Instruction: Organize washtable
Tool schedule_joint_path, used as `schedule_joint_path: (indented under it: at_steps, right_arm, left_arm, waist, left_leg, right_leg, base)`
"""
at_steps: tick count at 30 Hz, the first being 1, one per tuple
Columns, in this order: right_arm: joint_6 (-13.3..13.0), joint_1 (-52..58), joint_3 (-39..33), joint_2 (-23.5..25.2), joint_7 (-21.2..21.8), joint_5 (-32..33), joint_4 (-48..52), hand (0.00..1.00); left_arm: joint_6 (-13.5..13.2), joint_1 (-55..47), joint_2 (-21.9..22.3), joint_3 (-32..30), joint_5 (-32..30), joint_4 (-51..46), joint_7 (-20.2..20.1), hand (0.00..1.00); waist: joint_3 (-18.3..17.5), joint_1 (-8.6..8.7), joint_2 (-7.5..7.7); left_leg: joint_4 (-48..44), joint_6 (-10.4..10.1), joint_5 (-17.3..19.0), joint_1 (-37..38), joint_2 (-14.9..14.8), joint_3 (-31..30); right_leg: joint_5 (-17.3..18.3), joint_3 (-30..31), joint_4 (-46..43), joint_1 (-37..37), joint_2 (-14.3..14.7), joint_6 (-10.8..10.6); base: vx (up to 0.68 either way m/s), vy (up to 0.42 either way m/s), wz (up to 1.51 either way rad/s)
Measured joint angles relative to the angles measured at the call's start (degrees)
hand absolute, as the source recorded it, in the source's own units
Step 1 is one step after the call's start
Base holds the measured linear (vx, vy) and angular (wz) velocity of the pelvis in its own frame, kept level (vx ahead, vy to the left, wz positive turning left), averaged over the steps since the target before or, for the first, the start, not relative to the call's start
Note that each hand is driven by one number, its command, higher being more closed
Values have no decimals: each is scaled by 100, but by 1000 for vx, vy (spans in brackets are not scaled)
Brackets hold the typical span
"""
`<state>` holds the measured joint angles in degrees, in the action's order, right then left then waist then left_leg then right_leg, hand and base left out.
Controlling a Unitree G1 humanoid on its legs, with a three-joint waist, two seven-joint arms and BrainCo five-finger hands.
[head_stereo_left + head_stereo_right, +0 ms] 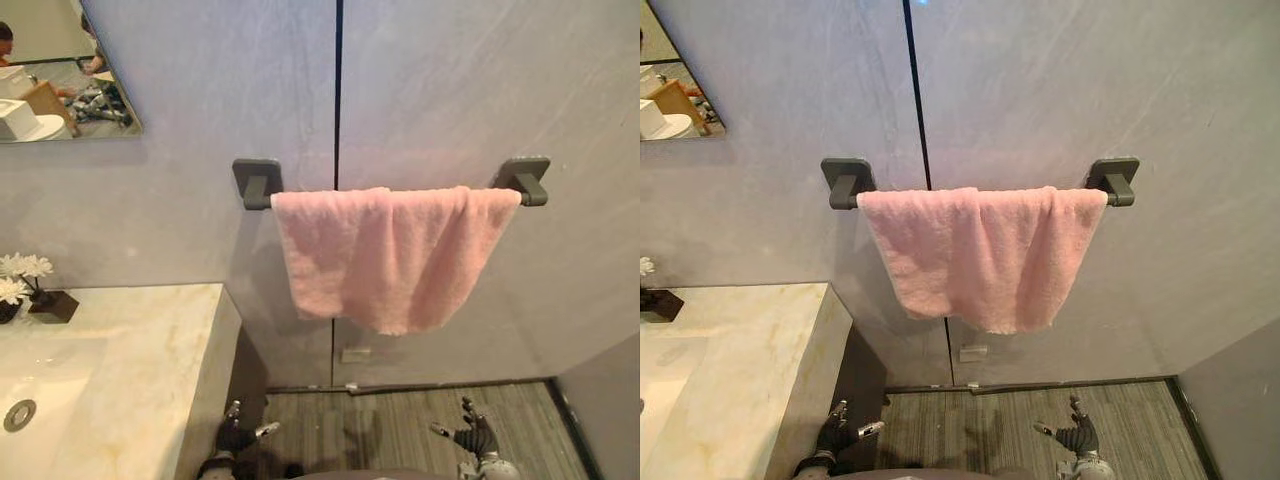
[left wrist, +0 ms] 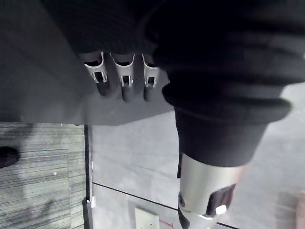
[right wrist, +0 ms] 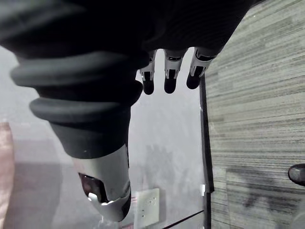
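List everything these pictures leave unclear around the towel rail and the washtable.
Towel rail: both eye views, the pink towel covers its rod; just the end brackets show.
Sink: left eye view, cut off by the left and bottom edges.
Mirror: cut off by the top-left corner; its reflection is too small to read.
Flower pot: right eye view, cut off by the left edge.

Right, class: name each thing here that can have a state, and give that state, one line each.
Towel: draped over the bar, hanging unevenly.
Bar: fixed to the wall, carrying the towel.
Flowers: upright in a dark pot on the counter.
Left hand: open, holding nothing.
Right hand: open, holding nothing.
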<state>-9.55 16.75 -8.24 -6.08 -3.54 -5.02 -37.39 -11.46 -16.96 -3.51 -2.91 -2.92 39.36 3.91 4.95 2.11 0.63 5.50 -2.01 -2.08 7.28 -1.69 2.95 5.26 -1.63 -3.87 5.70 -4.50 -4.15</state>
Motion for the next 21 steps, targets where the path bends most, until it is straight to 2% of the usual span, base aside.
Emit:
schedule_joint_path:
  at_steps: [4,6,8,10,11,12,13,14,15,16,17,19,20,21]
  right_arm:
    - [1,-106,85,7,-18,-4,0,0]
    - [7,-277,255,14,-24,-8,74,0]
    - [34,-371,263,77,-29,-10,134,0]
    - [106,-373,401,128,-52,-8,304,0]
    - [104,-285,520,134,-51,-8,391,0]
    - [101,-249,636,139,-54,-7,504,0]
    - [96,-253,660,140,-55,-7,542,0]
    - [99,-304,654,127,-62,-8,568,0]
    - [105,-377,632,97,-134,-7,584,0]
    - [103,-396,630,83,-185,2,584,0]
    - [99,-417,619,34,-249,18,586,0]
    - [104,-383,640,-13,-300,34,572,0]
    - [103,-359,637,9,-312,53,519,0]
    - [110,-340,638,13,-342,55,497,0]
  left_arm:
    - [-1,-3,11,-13,5,-20,31,0]
    - [0,215,-1,-46,8,-99,138,0]
    - [1,320,5,-71,12,-242,204,0]
    - [-4,322,2,-127,22,-404,249,0]
    - [-5,317,4,-171,79,-464,271,0]
    - [-9,322,-6,-229,126,-542,286,0]
    - [-10,328,-9,-276,133,-558,299,0]
    - [-9,324,38,-349,154,-556,361,0]
    - [-4,316,127,-439,230,-553,403,0]
    - [-5,303,204,-425,243,-557,426,0]
    - [-6,286,304,-387,272,-558,492,0]
    - [-4,244,445,-256,356,-690,512,0]
    - [-4,229,434,-201,410,-729,513,0]
    - [-2,238,431,-177,452,-737,513,0]
  waist:
    - [3,-44,9]
    - [160,-120,72]
    - [220,-166,40]
    - [243,-167,15]
    - [207,-168,71]
    - [166,-256,149]
    - [145,-322,201]
    - [158,-360,225]
    - [232,-442,225]
    - [272,-480,145]
    - [286,-518,-14]
    - [377,-445,-265]
    - [452,-416,-228]
    - [491,-389,-187]
  left_leg:
    - [-231,16,50,-286,-15,52]
    - [-1171,6,439,-919,-67,82]
    - [-1864,19,694,-1411,-204,41]
    - [-2085,46,720,-1585,-261,-14]
    - [-2255,36,726,-1704,-255,-136]
    - [-2471,6,725,-1902,-253,-211]
    - [-2637,-30,702,-2070,-248,-230]
    - [-2856,-77,670,-2308,-246,-287]
    - [-2850,-259,532,-2453,-288,-328]
    - [-2727,-381,407,-2508,-367,-384]
    - [-2576,-440,180,-2664,-463,-543]
    - [-1856,-459,-128,-2722,-735,-838]
    - [-1673,-398,-32,-2719,-836,-642]
    - [-1842,-391,-28,-2790,-834,-516]
  right_leg:
    - [11,37,-204,-285,-3,8]
    - [188,83,-800,-722,-15,14]
    - [340,201,-1334,-1042,44,-80]
    - [847,510,-2769,-1342,10,-214]
    - [1013,678,-3447,-1344,-42,-321]
    - [1105,957,-3901,-1302,-89,-417]
    - [1120,1142,-3940,-1221,-134,-437]
    - [1459,1327,-3593,-977,-150,-462]
    - [1900,1299,-3024,-725,-67,-171]
    - [2083,1210,-2740,-657,6,-35]
    - [2205,1058,-2603,-721,154,84]
    - [2029,552,-2679,-983,465,353]
    - [1929,260,-2669,-1039,479,538]
    - [1890,85,-2665,-1067,430,606]
  base:
    - [-14,-12,-6]
    - [-51,-26,-4]
    - [-97,-14,12]
    - [-95,-46,38]
    - [-73,-182,49]
    - [-85,-214,43]
    - [-171,-317,34]
    - [-276,-339,38]
    - [-318,-345,37]
    - [-389,-351,38]
    - [-335,-272,48]
    - [-431,-302,107]
    - [-411,-251,125]
    - [-365,-220,102]
